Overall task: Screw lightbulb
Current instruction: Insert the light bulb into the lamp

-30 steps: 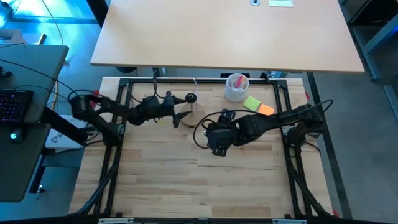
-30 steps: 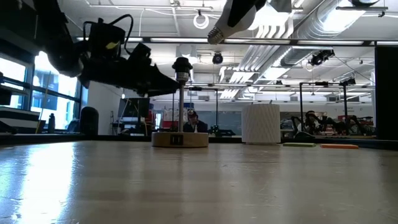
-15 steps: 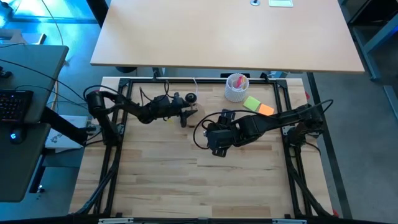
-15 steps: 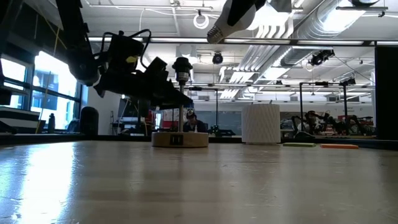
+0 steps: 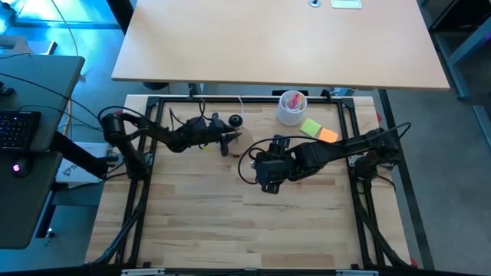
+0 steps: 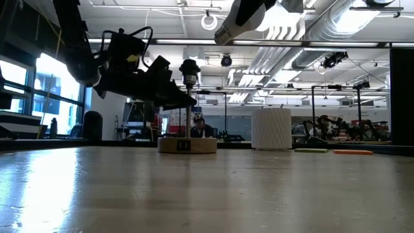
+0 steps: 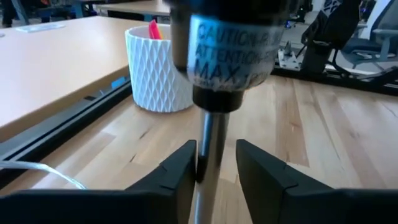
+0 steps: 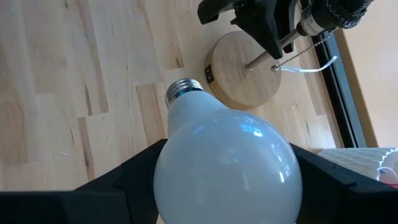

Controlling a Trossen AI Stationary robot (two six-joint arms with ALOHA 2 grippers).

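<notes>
Left gripper (image 5: 229, 139): fingers (image 7: 173, 177) set on either side of the thin metal stem (image 7: 209, 149) of the lamp stand, close against it; a firm clamp cannot be confirmed, since a sliver of gap shows beside one finger.
Right gripper (image 8: 205, 180): fingers clamped on the lightbulb (image 8: 227, 167), one on each side of the white globe, threaded base pointing away from the wrist toward the stand.
Lightbulb position: held in the air over the middle of the table (image 5: 199, 222), well apart from the socket (image 6: 189, 68); in the low view it shows at the top edge (image 6: 249, 14), higher than the socket and off to one side.
Change, left arm: a second ago the left gripper was short of the stand; half a second ago it had reached the stem, and now it sits just under the socket.
Change, right arm: the right gripper and bulb have kept the same spot through all three moments.
Stand: round wooden disc (image 8: 245, 70) on the table, a beaded pull chain (image 8: 298, 55) hanging from the socket.
Writing: the socket label (image 7: 233, 53) reads "CAUTION", "ATTENTION" and "MAX"; the rest is too blurred to read.
Nearby: white perforated cup (image 5: 291, 107) with pink contents, and green and orange pads (image 5: 319, 130) beside it.
</notes>
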